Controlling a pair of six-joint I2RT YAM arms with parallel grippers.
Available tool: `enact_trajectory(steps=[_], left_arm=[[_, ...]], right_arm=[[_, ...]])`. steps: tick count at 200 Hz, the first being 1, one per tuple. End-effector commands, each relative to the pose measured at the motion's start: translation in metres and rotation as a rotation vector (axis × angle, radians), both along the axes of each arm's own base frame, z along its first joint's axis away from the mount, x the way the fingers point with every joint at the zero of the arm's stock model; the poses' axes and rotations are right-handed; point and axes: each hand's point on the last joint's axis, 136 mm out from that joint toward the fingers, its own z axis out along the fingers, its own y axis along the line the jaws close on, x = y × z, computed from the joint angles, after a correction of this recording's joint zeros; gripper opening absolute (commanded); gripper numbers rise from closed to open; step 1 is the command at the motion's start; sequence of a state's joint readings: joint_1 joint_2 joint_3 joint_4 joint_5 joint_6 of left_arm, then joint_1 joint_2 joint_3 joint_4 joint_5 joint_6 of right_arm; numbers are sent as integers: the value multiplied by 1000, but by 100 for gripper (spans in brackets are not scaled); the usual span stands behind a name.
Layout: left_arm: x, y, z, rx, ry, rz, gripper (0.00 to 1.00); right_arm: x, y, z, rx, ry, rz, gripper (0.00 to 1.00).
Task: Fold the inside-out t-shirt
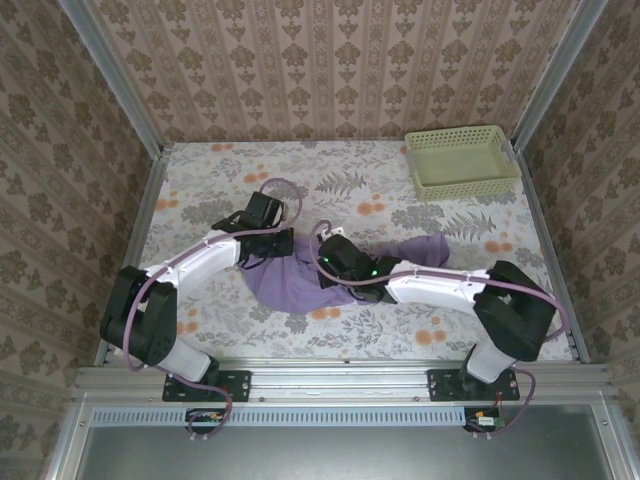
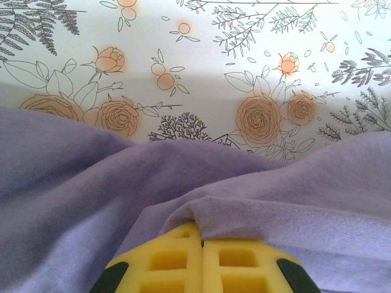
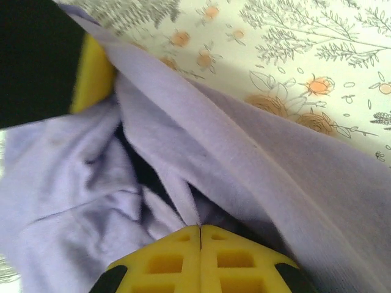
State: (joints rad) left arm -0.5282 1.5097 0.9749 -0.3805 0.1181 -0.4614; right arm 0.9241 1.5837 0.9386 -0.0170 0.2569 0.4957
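Soft lavender t-shirt [image 1: 285, 288], apparently bunched, left tool [image 2: 201, 240], right tool [image 3: 200, 228], both pinching folds

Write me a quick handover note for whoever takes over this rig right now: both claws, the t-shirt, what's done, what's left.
Left claw: shut on a ridge of the lavender t-shirt.
Right claw: shut on another pinch of the same fabric, close to the left one.
The shirt lies bunched in a crumpled heap between the two arms, near the middle of the table.
Pale green basket: far right corner, apart from the shirt.
Done: both grasps are made; no neat fold is visible.
Left: spread the shirt flat, then fold it. Whether it is inside out cannot be told here.
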Motion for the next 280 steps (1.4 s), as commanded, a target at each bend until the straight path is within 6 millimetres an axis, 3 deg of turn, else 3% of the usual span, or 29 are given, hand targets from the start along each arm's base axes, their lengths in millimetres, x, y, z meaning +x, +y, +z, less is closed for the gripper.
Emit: enact_trajectory(steps=[1,27,31,51,97,111,127,165,199,222,248,280], left_arm=[[0,7,4,-14,-5,27,0],[0,6,2,-20,0,22,0],[0,6,2,-20,1,21,0],[-1,5,0,-28,3,19,2],[-12,9,7,-38,-12,15,21],[-20,15,15,-18,-41,28,26],[-34,18,28,4,-108,25,38],[-74,-10,59,-121,-225,-75,45],[-96,-40,65,-178,-294,-213,46],[-95,-49,60,-152,-305,-260,46],[-85,-51,55,-110,-330,-263,54],[-78,-59,54,-99,-353,-295,54]], right_arm=[[-10,2,32,129,-38,5,0],[-18,-4,46,191,-53,19,0],[-21,-4,59,218,-68,26,0],[-26,-4,74,260,-73,48,0],[-30,-13,89,337,-83,44,0],[-31,-15,90,351,-81,43,0],[-33,-17,93,374,-80,50,0],[-37,-14,98,413,-79,77,0],[-40,-6,104,433,-73,110,0],[-43,-3,108,439,-79,129,0],[-45,-1,109,439,-75,145,0],[-51,4,111,438,-67,177,0]])
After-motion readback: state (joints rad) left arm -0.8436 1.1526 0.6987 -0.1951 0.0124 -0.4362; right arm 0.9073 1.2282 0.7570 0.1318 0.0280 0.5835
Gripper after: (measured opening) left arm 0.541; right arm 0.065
